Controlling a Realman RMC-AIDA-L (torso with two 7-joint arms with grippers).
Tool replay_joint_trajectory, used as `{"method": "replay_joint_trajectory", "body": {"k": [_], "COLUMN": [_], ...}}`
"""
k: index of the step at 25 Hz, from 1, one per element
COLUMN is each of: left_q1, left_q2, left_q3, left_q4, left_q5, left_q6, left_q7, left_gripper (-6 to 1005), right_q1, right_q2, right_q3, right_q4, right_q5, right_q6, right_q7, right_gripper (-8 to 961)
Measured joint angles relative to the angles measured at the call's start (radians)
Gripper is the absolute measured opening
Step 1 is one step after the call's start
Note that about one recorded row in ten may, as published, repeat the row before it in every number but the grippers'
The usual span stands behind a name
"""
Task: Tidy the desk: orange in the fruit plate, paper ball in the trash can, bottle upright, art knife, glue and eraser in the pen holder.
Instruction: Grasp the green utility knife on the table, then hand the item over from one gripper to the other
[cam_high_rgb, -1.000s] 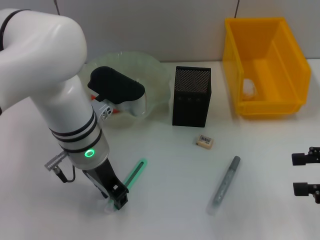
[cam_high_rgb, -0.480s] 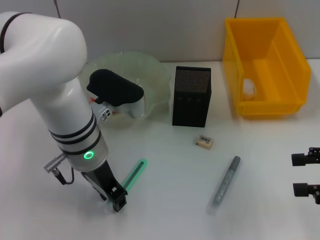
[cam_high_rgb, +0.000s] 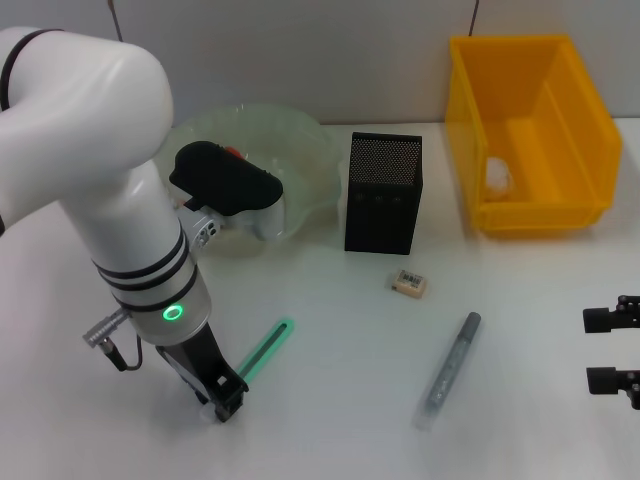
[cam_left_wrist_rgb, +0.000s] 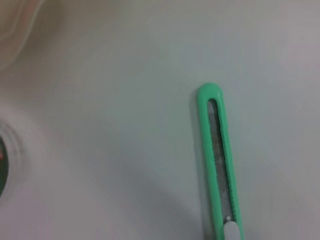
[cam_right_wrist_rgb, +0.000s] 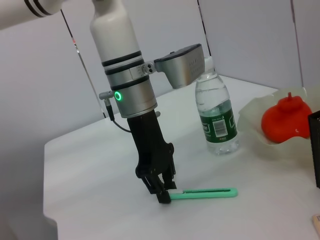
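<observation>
The fruit plate (cam_high_rgb: 310, 150) sat just left of the pen holder (cam_high_rgb: 383, 192) and held the orange (cam_right_wrist_rgb: 283, 121), mostly hidden behind the left arm's wrist camera in the head view. The trash can (cam_high_rgb: 528, 130), right of the pen holder, contained the paper ball (cam_high_rgb: 497, 175) against its near-left inner wall. Nothing could be seen inside the pen holder's mesh walls. The bottle (cam_right_wrist_rgb: 216, 117) stood upright beside the fruit plate, cap on. In front of the pen holder lay the eraser (cam_high_rgb: 409, 284), and farther forward and right a grey glue stick (cam_high_rgb: 448, 372) lay flat. Forward and left of the pen holder, the green art knife (cam_high_rgb: 266, 348) lay on the white desk (cam_high_rgb: 340, 420), and the left gripper (cam_right_wrist_rgb: 164, 191) stood over its near end with the fingers still apart around that tip. The right gripper (cam_high_rgb: 612, 350) waited at the desk's right edge, well away from the pen holder, fingers apart.
</observation>
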Motion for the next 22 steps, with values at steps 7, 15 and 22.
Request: {"method": "replay_joint_trajectory", "body": {"k": [7, 15, 22], "left_q1": [0.004, 0.016, 0.009], "left_q2": [0.001, 0.006, 0.011], "left_q3": [-0.01, -0.08, -0.277], "left_q4": [0.042, 0.143, 0.167], "left_q5": [0.007, 0.003, -0.1], "left_q6": [0.013, 0.075, 0.131], "left_q7": [-0.001, 0.022, 0.164], "left_gripper": [279, 196, 196], "right_q1": [0.0, -0.002, 0.0], "right_q2": [0.0, 0.0, 0.0], "right_q3": [0.0, 0.001, 0.01], "right_q4": [0.002, 0.004, 0.007], "right_q5": [0.0, 0.0, 0.005], "right_q6": [-0.001, 0.0, -0.003], "right_q7": [0.002, 0.006, 0.041], "right_gripper": [767, 767, 767]}}
